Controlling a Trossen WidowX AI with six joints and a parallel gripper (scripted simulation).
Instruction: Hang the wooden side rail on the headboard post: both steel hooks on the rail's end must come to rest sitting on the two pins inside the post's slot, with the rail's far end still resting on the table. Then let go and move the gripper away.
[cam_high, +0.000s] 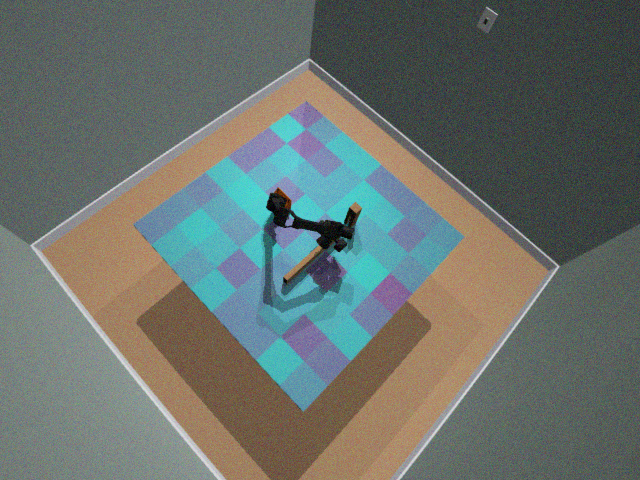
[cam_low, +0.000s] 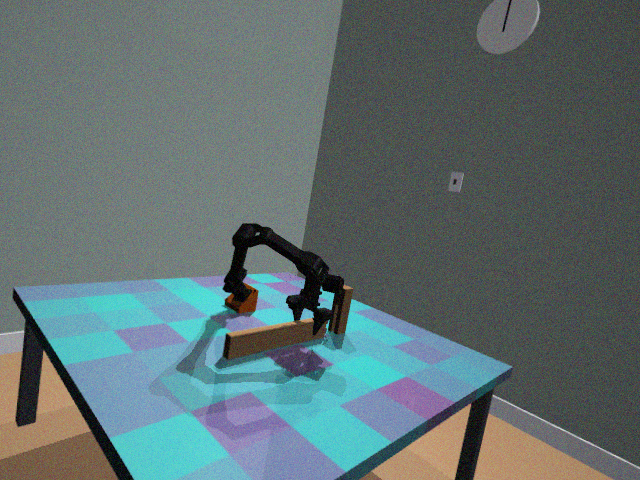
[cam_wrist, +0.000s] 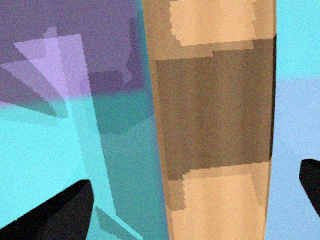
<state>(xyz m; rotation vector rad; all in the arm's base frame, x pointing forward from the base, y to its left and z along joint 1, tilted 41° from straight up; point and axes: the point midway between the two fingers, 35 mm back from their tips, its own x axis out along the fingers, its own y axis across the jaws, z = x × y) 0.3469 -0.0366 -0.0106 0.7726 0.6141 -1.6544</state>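
Observation:
The wooden side rail (cam_high: 302, 265) (cam_low: 268, 338) (cam_wrist: 215, 110) stands on its narrow long edge on the table, its length running toward the headboard post. The post (cam_high: 355, 207) (cam_low: 345, 310) stands upright just beyond the rail's near-post end, with a small gap between them in the exterior view. The steel hooks and the slot's pins are hidden or too small to make out. My gripper (cam_high: 330, 246) (cam_low: 307, 324) (cam_wrist: 196, 180) is open and empty, pointing down over the rail's post-side end. In the wrist view its fingers stand apart on either side of the rail, not touching it.
An orange block (cam_high: 283, 197) (cam_low: 249, 302) sits at the arm's base. The arm arches from there over the table (cam_high: 305, 387) (cam_low: 170, 439) to the rail. The post stands close beside the wrist. The rail's far end points away from the post.

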